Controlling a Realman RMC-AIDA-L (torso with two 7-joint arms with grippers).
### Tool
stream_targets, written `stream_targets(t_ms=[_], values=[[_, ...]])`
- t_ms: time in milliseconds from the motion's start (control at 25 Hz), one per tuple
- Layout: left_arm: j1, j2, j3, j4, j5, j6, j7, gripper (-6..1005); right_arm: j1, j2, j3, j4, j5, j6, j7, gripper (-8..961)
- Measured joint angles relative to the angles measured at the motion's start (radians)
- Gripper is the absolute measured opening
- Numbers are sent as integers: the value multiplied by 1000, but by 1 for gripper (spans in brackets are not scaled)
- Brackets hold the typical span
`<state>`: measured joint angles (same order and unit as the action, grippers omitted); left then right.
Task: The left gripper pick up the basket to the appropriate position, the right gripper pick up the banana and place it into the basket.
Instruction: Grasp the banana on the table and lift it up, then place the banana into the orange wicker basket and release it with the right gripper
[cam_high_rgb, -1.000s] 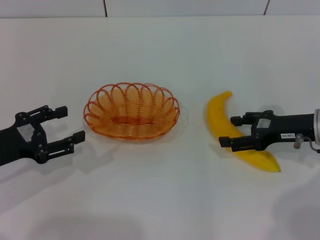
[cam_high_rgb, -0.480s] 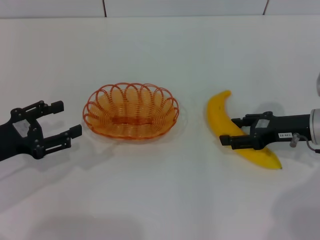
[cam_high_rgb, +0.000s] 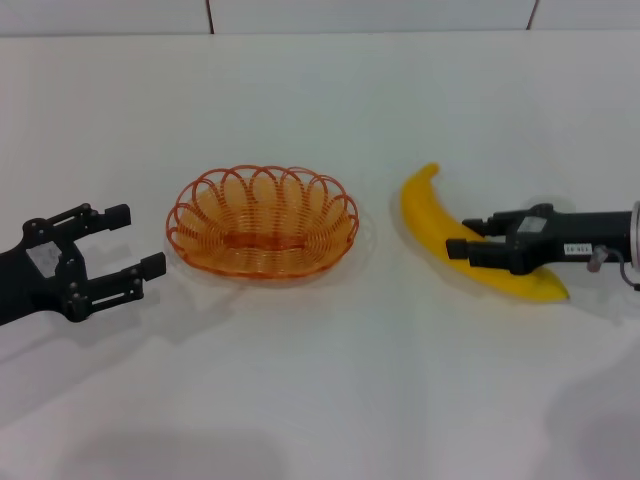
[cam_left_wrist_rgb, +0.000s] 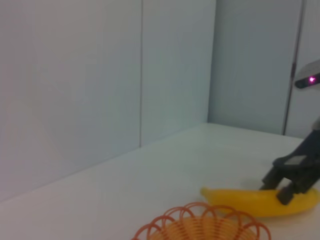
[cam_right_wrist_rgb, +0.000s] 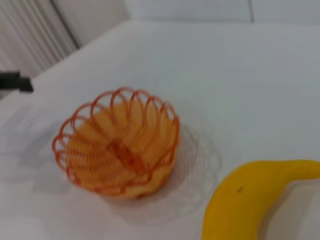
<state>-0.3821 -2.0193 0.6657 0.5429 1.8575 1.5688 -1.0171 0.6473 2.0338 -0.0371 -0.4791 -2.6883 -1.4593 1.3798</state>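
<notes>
The orange wire basket (cam_high_rgb: 262, 222) sits on the white table, left of centre in the head view. My left gripper (cam_high_rgb: 137, 240) is open and empty, just left of the basket's rim and apart from it. My right gripper (cam_high_rgb: 470, 237) is closing on the yellow banana (cam_high_rgb: 425, 208), near its middle, to the right of the basket. The left wrist view shows the basket rim (cam_left_wrist_rgb: 200, 224), the banana (cam_left_wrist_rgb: 250, 201) and the right gripper (cam_left_wrist_rgb: 290, 182) on it. The right wrist view shows the basket (cam_right_wrist_rgb: 117, 150) and the banana (cam_right_wrist_rgb: 250, 200).
The white table (cam_high_rgb: 320, 400) stretches around both arms, with a white tiled wall behind it. A dark tip of the left gripper (cam_right_wrist_rgb: 15, 82) shows beyond the basket in the right wrist view.
My right gripper is closing on the banana, which has shifted up and towards the basket. My left gripper has risen slightly and stays open.
</notes>
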Motion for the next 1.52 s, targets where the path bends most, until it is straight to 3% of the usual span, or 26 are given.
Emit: stream_targets(t_ms=[160, 440, 600, 720, 880, 1120, 1520], values=[[0, 1, 0, 0, 0, 5, -1, 788, -1, -1, -4, -5, 13, -13, 3, 482], [0, 1, 0, 1, 0, 5, -1, 788, 1, -1, -2, -24, 59, -27, 4, 475], [0, 1, 0, 1, 4, 5, -8, 788, 20, -1, -8, -40, 176, -126, -65, 492], [0, 1, 3, 2, 24, 5, -47, 788, 66, 1, -16, -39, 253, -250, -186, 504], [-6, 1, 4, 2, 47, 2, -76, 789, 125, 6, -58, -9, 259, -279, -238, 521], [-22, -3, 9, -4, 69, -7, -80, 782, 247, 9, -174, 131, 260, -197, -289, 546], [-100, -5, 14, -57, 117, -34, -78, 782, 331, 12, -302, 295, 257, 85, -290, 587]])
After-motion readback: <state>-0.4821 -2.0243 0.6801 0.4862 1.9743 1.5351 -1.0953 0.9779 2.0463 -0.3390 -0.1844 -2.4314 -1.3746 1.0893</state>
